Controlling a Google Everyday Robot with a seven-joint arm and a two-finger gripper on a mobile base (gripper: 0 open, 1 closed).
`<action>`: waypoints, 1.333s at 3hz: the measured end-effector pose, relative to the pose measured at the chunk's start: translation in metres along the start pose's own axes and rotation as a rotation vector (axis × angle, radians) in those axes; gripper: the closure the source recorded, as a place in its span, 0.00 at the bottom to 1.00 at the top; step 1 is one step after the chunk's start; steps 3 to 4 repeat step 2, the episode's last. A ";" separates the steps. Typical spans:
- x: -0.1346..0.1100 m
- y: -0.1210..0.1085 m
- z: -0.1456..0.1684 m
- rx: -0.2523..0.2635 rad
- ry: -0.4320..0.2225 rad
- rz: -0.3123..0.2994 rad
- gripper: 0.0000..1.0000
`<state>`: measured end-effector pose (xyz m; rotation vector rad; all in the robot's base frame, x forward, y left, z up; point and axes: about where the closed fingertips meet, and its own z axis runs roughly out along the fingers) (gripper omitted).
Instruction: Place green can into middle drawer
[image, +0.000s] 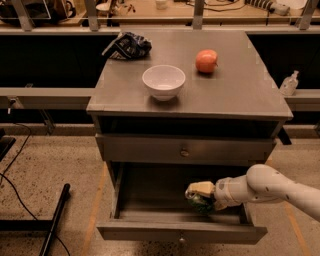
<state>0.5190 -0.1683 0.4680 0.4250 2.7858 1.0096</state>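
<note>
The middle drawer (180, 231) is pulled open below the upper drawer front. My white arm reaches in from the right, and my gripper (199, 195) is inside the drawer, right of its middle. It is opening around the green can (199, 202), which shows as a green patch under the tan fingers (201, 188), low in the drawer near its floor. Most of the can is hidden by the gripper.
On the grey cabinet top (240, 95) stand a white bowl (163, 81), an orange-red apple (206, 60) and a dark crumpled bag (127, 45). The upper drawer (185, 151) is closed. A sanitizer bottle (289, 83) stands at the right. Cables and a black bar (55, 215) lie on the floor at left.
</note>
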 end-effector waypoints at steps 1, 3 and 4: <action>0.001 0.001 0.002 -0.001 0.004 -0.001 0.00; 0.001 0.001 0.002 -0.001 0.004 -0.001 0.00; 0.001 0.001 0.002 -0.001 0.004 -0.001 0.00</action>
